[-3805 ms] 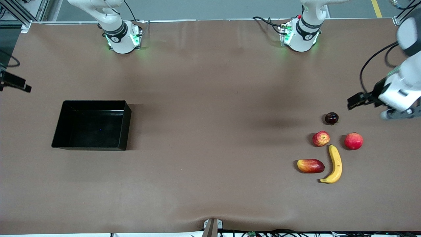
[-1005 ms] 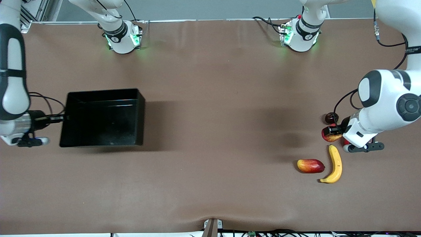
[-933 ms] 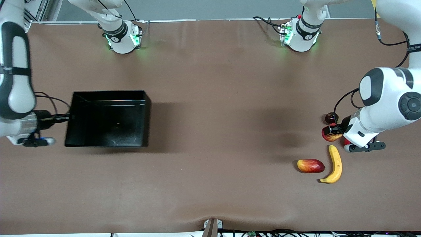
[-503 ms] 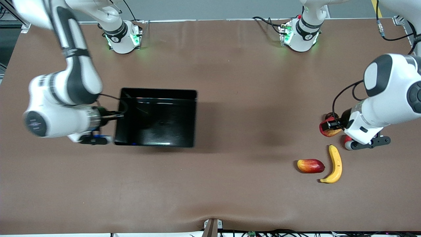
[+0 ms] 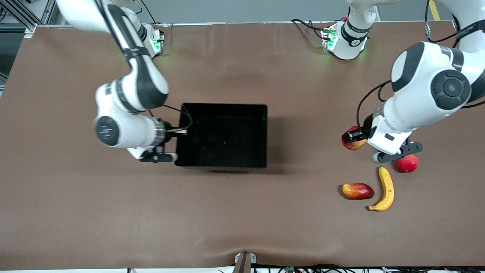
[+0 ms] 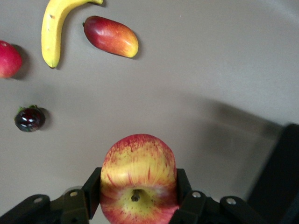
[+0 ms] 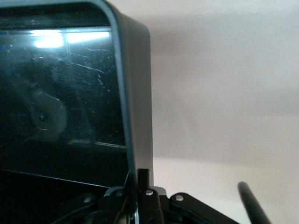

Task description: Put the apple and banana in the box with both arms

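The red and yellow streaked apple hangs above the table between the box and the other fruit, with my left gripper shut on it; in the front view the apple shows just ahead of that gripper. The yellow banana lies on the table toward the left arm's end, and it also shows in the left wrist view. The black box hangs above the table's middle. My right gripper is shut on its end wall, one finger inside and one outside.
A red-yellow mango-like fruit lies beside the banana. A round red fruit sits just past the banana's tip. A small dark fruit shows only in the left wrist view. Both arm bases stand along the table edge farthest from the front camera.
My right gripper has carried the box from the right arm's end to the table's middle. My left gripper has lifted the apple away from the other fruit toward the box.
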`<state>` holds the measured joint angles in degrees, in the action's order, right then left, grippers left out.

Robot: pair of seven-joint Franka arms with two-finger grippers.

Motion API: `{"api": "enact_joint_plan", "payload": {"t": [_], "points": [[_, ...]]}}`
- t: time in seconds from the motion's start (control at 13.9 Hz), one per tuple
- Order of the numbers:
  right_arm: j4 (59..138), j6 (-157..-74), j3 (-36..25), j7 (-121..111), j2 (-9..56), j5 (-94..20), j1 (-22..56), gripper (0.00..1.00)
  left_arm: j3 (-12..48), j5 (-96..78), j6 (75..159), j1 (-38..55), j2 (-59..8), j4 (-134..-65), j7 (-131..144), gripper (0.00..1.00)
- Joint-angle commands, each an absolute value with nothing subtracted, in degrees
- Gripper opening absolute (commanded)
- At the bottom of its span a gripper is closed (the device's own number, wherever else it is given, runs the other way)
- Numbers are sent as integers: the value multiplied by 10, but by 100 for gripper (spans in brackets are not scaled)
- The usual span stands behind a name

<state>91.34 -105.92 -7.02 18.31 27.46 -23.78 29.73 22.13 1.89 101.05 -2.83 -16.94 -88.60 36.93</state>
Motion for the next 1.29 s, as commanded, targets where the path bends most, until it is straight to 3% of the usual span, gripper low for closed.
{"api": "enact_joint_plan", "payload": {"t": [0.0, 0.43, 0.5, 0.57, 0.65, 0.93, 1.22], "points": [[908, -1130, -76, 243, 310, -271, 349, 0, 224, 18, 1002, 9, -194, -868, 433, 0], [903, -1216, -77, 264, 368, -323, 397, 0, 221, 26, 1060, 92, -264, -862, 515, 0], [903, -1216, -77, 271, 371, -323, 396, 26, 221, 25, 1079, 101, -278, -862, 522, 0], [904, -1216, -77, 277, 371, -318, 396, 94, 221, 26, 1099, 110, -293, -863, 533, 0], [903, -1215, -78, 276, 370, -316, 398, 100, 219, 27, 1119, 119, -309, -865, 535, 0], [870, -1192, -82, 275, 358, -315, 393, 100, 219, 87, 1170, 147, -370, -864, 537, 0], [802, -1052, -147, 275, 326, -277, 390, 100, 218, 94, 1215, 164, -411, -878, 540, 0]]}}
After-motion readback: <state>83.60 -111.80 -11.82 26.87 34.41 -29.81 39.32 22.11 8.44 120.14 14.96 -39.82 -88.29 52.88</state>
